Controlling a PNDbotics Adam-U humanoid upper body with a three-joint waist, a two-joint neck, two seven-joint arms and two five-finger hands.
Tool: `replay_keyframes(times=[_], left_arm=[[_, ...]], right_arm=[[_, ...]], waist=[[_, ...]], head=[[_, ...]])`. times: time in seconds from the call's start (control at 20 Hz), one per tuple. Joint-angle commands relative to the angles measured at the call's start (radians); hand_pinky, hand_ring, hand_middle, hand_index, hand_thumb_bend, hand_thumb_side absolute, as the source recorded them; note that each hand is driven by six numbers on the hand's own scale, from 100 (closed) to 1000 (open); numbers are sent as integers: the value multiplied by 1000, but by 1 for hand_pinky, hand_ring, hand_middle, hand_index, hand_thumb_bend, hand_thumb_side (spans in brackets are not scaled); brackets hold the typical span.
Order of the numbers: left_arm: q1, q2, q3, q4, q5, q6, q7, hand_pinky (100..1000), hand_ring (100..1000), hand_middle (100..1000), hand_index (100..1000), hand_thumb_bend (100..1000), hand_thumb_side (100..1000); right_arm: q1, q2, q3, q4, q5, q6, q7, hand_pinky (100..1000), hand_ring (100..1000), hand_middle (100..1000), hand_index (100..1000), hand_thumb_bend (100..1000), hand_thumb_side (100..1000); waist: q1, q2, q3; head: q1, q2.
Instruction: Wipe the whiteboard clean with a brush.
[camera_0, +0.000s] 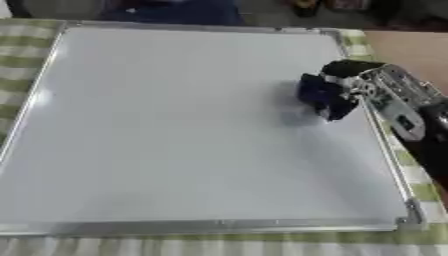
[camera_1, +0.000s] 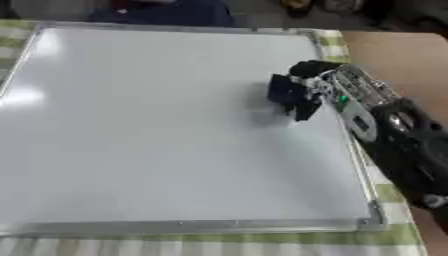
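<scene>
A large whiteboard (camera_0: 175, 130) with a silver frame lies flat on the table and its surface looks blank. My right hand (camera_0: 350, 85) comes in from the right edge and sits over the board's right side. Its fingers are curled round a dark blue brush (camera_0: 319, 95), which rests on or just above the board. My left hand shows in neither view.
A green and white checked cloth (camera_0: 219, 246) covers the table under the board. Bare brown tabletop (camera_0: 411, 50) shows at the upper right. A person in dark blue (camera_0: 175, 10) is at the far edge, not touching anything.
</scene>
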Motion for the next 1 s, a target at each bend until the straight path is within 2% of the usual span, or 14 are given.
replay_keyframes(times=[0.05,0.45,1.0], left_arm=[[-7,11,4,-19,5,-1,-3,658,779,766,828,283,1000],[-11,12,3,-19,6,-2,-5,659,779,765,828,285,1000],[-12,13,4,-19,7,-2,-5,659,779,765,828,288,1000]], right_arm=[[30,-27,23,-18,-31,-14,26,549,771,563,274,100,137],[54,-52,51,-101,-62,-23,61,548,770,563,281,100,136],[65,-65,83,-153,-73,-43,97,548,771,558,286,100,138]], waist=[[3,-11,1],[2,-15,-2],[-2,-22,-4]], head=[[0,-10],[1,-10],[0,-10]])
